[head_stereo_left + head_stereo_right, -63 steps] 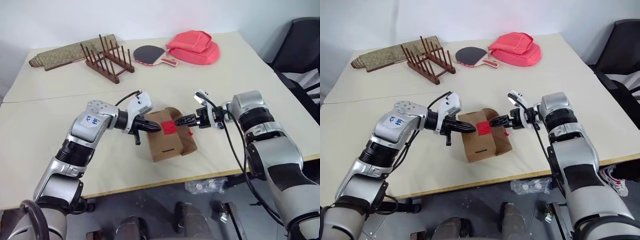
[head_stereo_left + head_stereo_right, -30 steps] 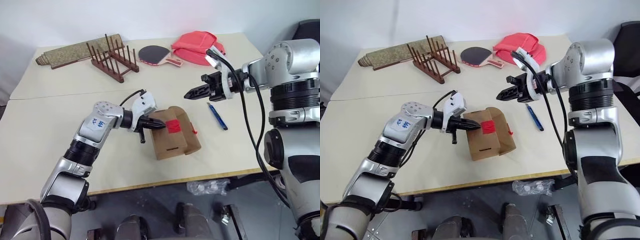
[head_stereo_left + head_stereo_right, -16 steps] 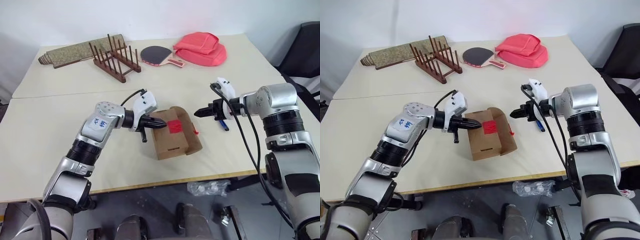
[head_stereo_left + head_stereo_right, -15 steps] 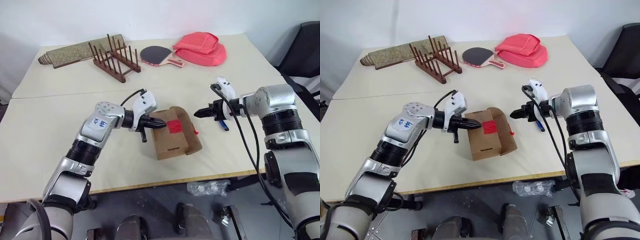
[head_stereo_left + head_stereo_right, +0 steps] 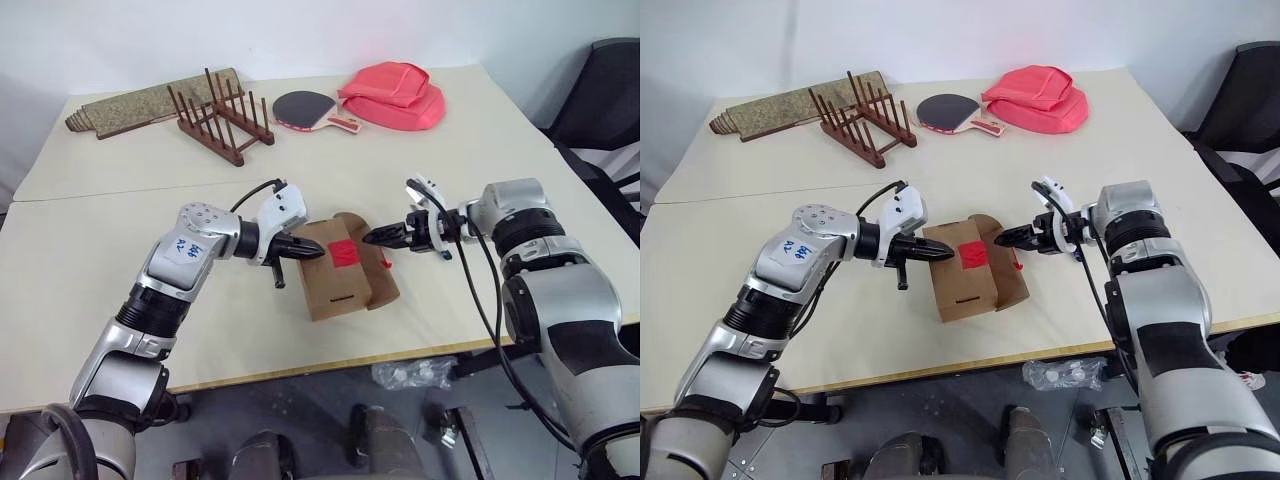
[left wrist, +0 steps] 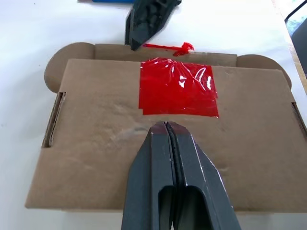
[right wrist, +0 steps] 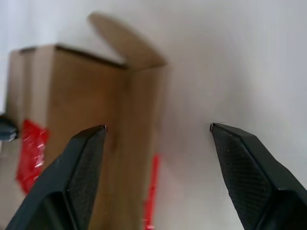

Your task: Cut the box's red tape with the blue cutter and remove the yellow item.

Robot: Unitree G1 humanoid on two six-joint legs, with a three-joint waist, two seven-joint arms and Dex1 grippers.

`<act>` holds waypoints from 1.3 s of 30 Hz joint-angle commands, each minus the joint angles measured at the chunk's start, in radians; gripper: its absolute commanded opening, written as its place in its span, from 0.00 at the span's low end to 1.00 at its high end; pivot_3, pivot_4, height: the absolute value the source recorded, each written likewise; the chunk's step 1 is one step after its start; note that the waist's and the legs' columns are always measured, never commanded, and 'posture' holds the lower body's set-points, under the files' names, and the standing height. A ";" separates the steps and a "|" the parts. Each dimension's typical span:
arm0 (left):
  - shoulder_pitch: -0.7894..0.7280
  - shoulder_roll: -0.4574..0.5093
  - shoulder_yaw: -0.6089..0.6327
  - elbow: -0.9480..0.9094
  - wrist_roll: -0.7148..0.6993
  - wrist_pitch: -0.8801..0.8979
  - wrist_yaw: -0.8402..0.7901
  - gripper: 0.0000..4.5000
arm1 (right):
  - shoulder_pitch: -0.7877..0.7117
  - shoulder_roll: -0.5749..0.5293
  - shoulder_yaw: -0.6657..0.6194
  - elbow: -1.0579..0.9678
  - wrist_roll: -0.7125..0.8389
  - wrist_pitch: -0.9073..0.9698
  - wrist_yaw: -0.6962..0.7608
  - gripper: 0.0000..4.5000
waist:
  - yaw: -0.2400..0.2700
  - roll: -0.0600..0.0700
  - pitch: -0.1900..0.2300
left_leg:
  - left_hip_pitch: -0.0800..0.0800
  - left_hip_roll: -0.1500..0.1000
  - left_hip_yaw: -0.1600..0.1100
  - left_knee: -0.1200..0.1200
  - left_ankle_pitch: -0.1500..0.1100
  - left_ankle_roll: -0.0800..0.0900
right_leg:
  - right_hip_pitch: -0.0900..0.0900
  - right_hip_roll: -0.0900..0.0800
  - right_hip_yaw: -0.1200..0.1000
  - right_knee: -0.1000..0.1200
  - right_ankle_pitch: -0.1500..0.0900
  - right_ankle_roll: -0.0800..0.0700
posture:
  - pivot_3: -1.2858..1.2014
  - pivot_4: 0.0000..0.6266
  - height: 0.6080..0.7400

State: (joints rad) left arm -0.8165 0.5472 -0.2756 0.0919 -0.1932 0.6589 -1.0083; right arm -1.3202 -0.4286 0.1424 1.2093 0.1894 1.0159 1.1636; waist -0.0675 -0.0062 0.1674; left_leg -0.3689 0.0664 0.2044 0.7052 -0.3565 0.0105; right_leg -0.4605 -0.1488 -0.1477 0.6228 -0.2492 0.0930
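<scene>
Left pincer (image 6: 168,128) is pressed together, empty, tips planted on the box (image 5: 340,285) top just short of the red tape (image 6: 178,88), likely pinning the carton so it can't slide. Right pincer (image 7: 158,128) is spread wide with nothing between its fingers, tips at the box's far edge by the raised flap, opposite the left one; judging by that, it's lining up to pry the flap. A loose red strip hangs at that edge, so the tape looks cut. Blue cutter (image 6: 112,1) lies on the desk (image 5: 120,250) just behind the right pincer. Yellow item: can't see it, presumably inside the box.
</scene>
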 commanded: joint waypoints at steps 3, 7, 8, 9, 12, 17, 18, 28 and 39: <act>0.042 0.018 -0.023 -0.020 0.016 0.041 -0.003 0.00 | -0.018 0.040 -0.014 0.023 -0.040 -0.050 0.005 0.80 | -0.004 0.000 0.000 | 0.000 0.000 0.000 0.000 0.000 0.000 | 0.000 0.000 0.000 0.000 0.000 0.000 | 0.52 0.24 1.00; 0.042 0.012 -0.027 -0.028 0.015 0.046 -0.002 0.00 | -0.030 0.060 -0.074 0.051 -0.042 -0.101 -0.092 0.76 | -0.012 0.000 0.000 | 0.001 0.000 0.000 0.000 0.000 -0.001 | 0.001 0.000 0.000 0.000 0.000 0.000 | 0.52 0.24 1.00; 0.042 0.011 -0.027 -0.029 0.016 0.045 -0.002 0.00 | -0.034 0.061 -0.088 0.056 -0.042 -0.112 -0.117 0.72 | -0.013 0.000 0.000 | 0.001 0.000 0.000 0.000 0.000 -0.001 | 0.001 0.000 0.000 0.000 0.000 0.000 | 0.52 0.24 1.00; 0.042 0.011 -0.028 -0.029 0.016 0.045 -0.002 0.00 | -0.038 0.060 -0.095 0.059 -0.044 -0.116 -0.124 0.67 | -0.014 0.000 0.000 | 0.001 0.000 0.000 0.000 0.000 -0.001 | 0.001 0.000 0.000 0.001 0.000 0.000 | 0.52 0.24 1.00; 0.042 0.010 -0.029 -0.030 0.016 0.043 -0.002 0.00 | -0.045 0.060 -0.094 0.064 -0.061 -0.109 -0.123 0.44 | -0.014 0.000 0.000 | 0.001 0.000 -0.001 0.000 0.001 -0.001 | 0.001 0.000 0.000 0.001 0.000 0.000 | 0.52 0.24 1.00; 0.039 0.006 -0.030 -0.016 0.019 0.032 -0.004 0.00 | -0.058 0.060 -0.109 0.062 -0.070 -0.085 -0.136 0.07 | -0.015 0.000 0.000 | 0.001 0.000 -0.001 0.000 0.001 -0.001 | 0.000 0.000 0.000 0.001 0.000 0.000 | 0.52 0.24 1.00; 0.038 0.005 -0.030 -0.011 0.019 0.029 -0.004 0.00 | -0.065 0.059 -0.116 0.059 -0.067 -0.077 -0.133 0.01 | -0.015 0.000 0.000 | 0.001 0.000 -0.001 0.000 0.001 -0.001 | 0.001 0.000 0.000 0.001 0.000 0.000 | 0.52 0.24 1.00; 0.039 -0.003 -0.022 0.027 0.028 -0.004 0.007 0.00 | -0.133 0.035 -0.148 -0.075 -0.032 0.165 -0.155 0.01 | -0.011 0.001 0.000 | 0.000 0.000 -0.002 0.000 0.001 -0.001 | 0.000 0.000 0.001 0.001 0.000 0.000 | 0.52 0.24 1.00; 0.013 -0.048 0.023 0.117 0.040 -0.079 0.044 0.00 | -0.135 -0.024 -0.150 -0.594 0.195 0.599 -0.376 0.01 | 0.018 0.002 0.001 | -0.001 0.000 -0.005 0.000 0.001 0.000 | -0.001 -0.001 0.001 0.001 0.000 0.000 | 0.52 0.24 1.00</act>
State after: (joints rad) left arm -0.8158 0.5170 -0.2155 0.1633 -0.1938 0.5758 -0.9960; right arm -1.4027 -0.4470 0.0156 0.6946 0.2560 1.6009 0.7992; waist -0.0490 -0.0037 0.1688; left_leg -0.3699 0.0657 0.1999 0.7054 -0.3556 0.0101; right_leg -0.4618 -0.1498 -0.1464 0.6232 -0.2492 0.0929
